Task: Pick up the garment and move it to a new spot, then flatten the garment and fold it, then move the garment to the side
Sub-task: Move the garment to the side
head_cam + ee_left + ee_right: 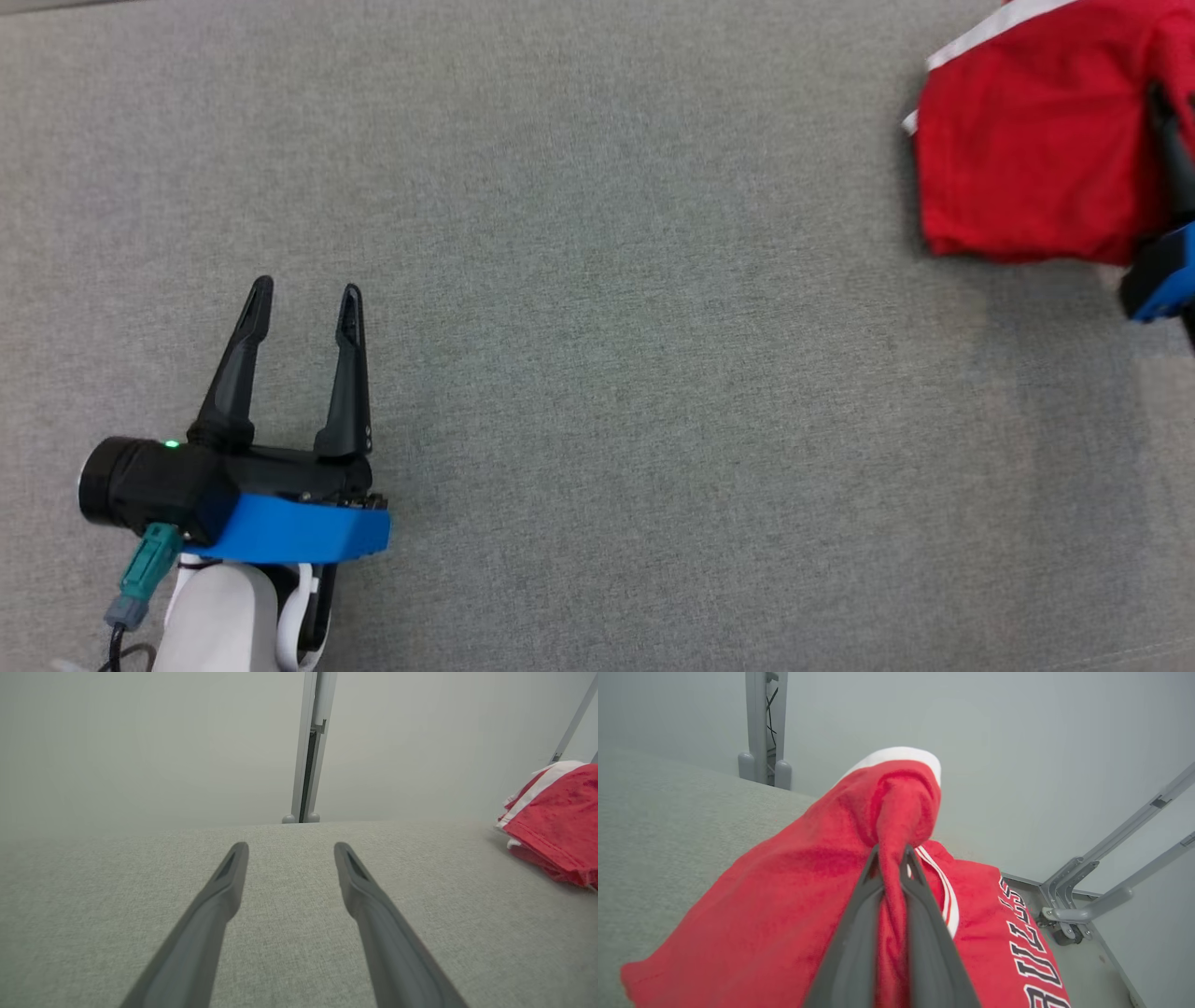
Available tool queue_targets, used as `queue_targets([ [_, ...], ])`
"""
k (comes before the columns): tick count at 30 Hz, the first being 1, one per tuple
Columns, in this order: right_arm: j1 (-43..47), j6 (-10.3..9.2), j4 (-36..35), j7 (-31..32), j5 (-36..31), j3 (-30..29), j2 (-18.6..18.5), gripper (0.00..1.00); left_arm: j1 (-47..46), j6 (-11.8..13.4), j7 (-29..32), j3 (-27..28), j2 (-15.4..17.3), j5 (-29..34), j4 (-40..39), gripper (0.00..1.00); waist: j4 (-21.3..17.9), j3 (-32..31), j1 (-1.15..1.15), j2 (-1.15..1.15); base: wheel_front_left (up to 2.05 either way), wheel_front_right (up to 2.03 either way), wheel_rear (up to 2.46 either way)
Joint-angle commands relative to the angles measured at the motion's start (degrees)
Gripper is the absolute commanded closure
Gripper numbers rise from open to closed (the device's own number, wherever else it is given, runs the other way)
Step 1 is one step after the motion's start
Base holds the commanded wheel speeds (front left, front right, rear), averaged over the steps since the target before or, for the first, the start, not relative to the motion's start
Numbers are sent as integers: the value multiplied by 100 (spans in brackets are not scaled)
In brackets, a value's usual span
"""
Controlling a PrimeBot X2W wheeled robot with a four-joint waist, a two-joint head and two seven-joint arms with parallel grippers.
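Note:
The garment [1027,149] is red with white trim and black-and-white lettering; it is bunched at the far right of the grey table. My right gripper [893,853] is shut on a fold of the garment [794,891], red cloth pinched between its two fingers and draped over their tips. In the head view one dark finger [1173,149] of that gripper and its blue wrist block show against the cloth at the right edge. My left gripper [306,291] stands open over bare table at the lower left, nothing between its fingers; the garment [556,816] lies far to its right.
The grey fabric-covered table [597,336] stretches wide between the two grippers. A grey metal post [309,746] stands behind the table's far edge. Beyond the table's right side, metal frame legs with a caster [1069,905] rest on the floor.

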Motion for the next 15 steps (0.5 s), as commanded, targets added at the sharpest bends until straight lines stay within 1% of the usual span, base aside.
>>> queue_targets([
  [1,-229,-7,66,58,72,30,-231,100,-123,-31,-16,10,20,56,-42,0,47,313,-1,0,0,0,0],
  [3,-483,-7,161,164,159,39,-599,100,-228,-40,-17,0,20,113,-103,0,58,509,-1,0,0,0,0],
  [4,-548,-6,216,155,199,75,-653,100,-263,-53,-16,0,19,128,-100,0,64,528,-1,0,0,0,0],
  [6,-830,-11,285,275,318,-20,-1047,100,-353,-66,-16,12,62,173,-196,0,49,767,-1,0,0,0,0],
  [7,-924,-10,333,339,352,-29,-1185,100,-412,-76,-16,10,69,190,-228,0,50,857,-1,0,0,0,0],
  [12,-1221,-9,524,469,437,14,-1794,100,-617,-94,-17,-42,110,238,-381,0,93,1221,-1,0,0,0,0],
  [15,-1320,-9,637,586,457,80,-2032,100,-714,-103,-16,-68,127,255,-443,0,114,1359,-1,0,0,0,0],
])
